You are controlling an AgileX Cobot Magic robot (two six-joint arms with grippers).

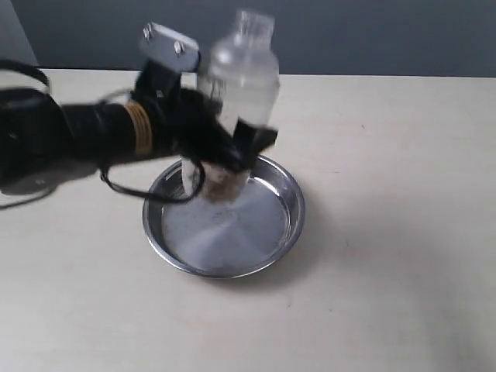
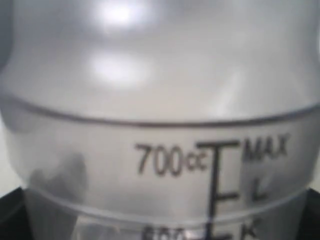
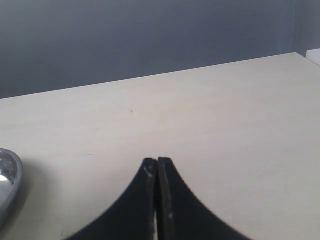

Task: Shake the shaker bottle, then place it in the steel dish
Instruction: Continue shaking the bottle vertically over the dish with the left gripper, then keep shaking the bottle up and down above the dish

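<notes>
The frosted shaker bottle (image 1: pixel 240 74) stands upright and motion-blurred, held over the far rim of the steel dish (image 1: pixel 267 240). My left gripper (image 1: pixel 232 151) is shut on the bottle's lower body, coming in from the left. Brown grains lie in the bottle's base. In the left wrist view the bottle (image 2: pixel 160 115) fills the picture, showing "700cc" and "MAX" marks; the jaw tips show at the bottom corners. My right gripper (image 3: pixel 157 162) is shut on nothing above bare table, with the dish's rim (image 3: pixel 11 185) at the edge of that view. The right arm is out of the exterior view.
The pale wooden table (image 1: pixel 387 155) stretches all round the dish. A dark grey wall (image 1: pixel 349 35) runs behind its far edge. The left arm's black body and cables (image 1: pixel 70 136) reach in over the table's left side.
</notes>
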